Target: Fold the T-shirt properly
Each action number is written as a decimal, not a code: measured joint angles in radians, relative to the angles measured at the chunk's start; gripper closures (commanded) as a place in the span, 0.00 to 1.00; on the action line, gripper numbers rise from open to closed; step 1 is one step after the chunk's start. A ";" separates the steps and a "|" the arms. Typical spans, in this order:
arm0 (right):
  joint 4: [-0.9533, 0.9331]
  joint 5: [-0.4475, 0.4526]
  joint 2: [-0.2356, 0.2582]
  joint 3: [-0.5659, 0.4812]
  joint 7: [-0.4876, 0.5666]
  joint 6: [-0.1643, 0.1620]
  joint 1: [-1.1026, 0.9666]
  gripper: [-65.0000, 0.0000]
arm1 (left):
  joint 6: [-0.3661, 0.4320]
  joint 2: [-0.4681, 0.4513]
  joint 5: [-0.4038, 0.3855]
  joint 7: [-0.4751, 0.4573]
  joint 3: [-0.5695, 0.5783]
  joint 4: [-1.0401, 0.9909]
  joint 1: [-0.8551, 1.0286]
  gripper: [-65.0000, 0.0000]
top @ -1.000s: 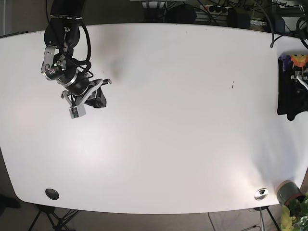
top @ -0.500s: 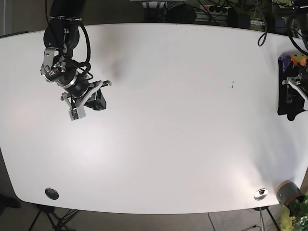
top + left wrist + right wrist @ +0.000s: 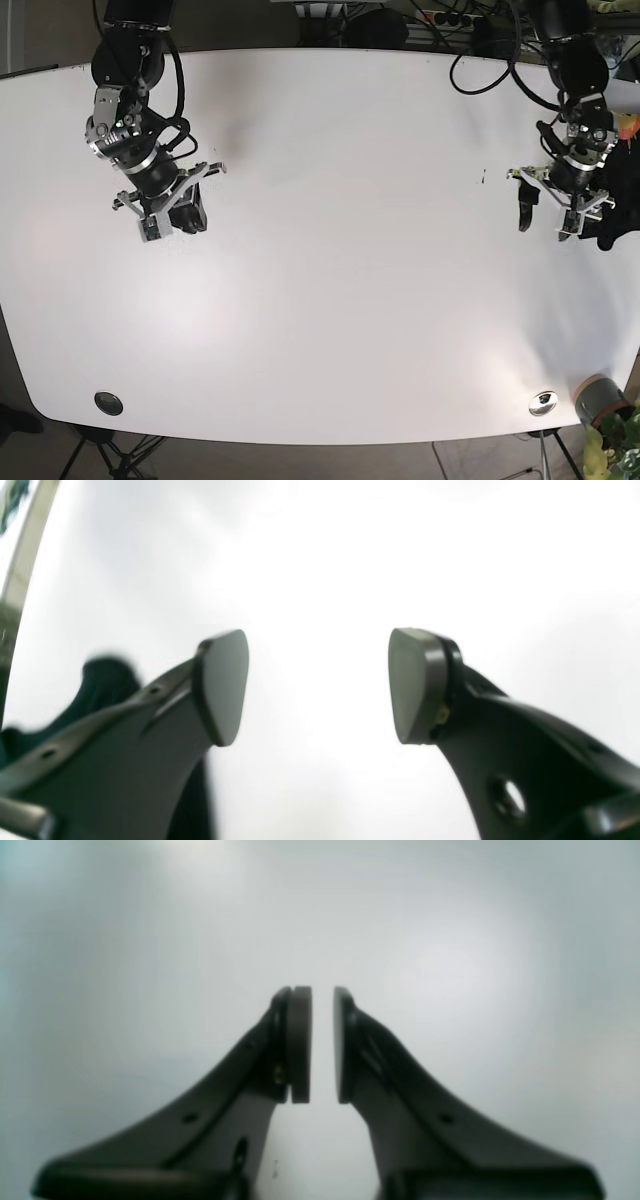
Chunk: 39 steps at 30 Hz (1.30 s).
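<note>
At the near edge of the white worktop [image 3: 330,330] sit 2 round fittings, a dark one [image 3: 108,403] on one corner and a silver one [image 3: 543,402] on the other, with a small pot [image 3: 598,397] just beside the silver one. Farther back, the right gripper [image 3: 322,1045] hangs over bare surface, its fingers [image 3: 299,1040] nearly pressed together with a thin gap and nothing between them. On the opposite side, the left gripper [image 3: 318,685] has its fingers [image 3: 223,685] spread wide, holding nothing. The dark T-shirt [image 3: 608,238] lies flat at the worktop's edge, just beside the left gripper.
</note>
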 measured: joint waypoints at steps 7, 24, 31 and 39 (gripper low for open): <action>-0.074 -0.146 0.003 0.000 0.283 0.000 -0.082 0.90 | 0.007 0.112 0.095 -0.099 0.051 0.042 0.006 0.50; -0.114 -0.135 0.058 0.068 0.533 0.004 -0.394 0.90 | 0.156 0.376 0.140 -0.367 0.113 0.174 0.368 0.51; -0.027 -0.055 0.119 0.077 0.563 0.002 -0.617 0.90 | 0.163 0.431 0.140 -0.369 0.123 0.251 0.601 0.51; 0.065 -0.022 0.138 0.077 0.571 0.001 -0.800 0.90 | 0.165 0.465 0.067 -0.373 0.125 0.308 0.804 0.51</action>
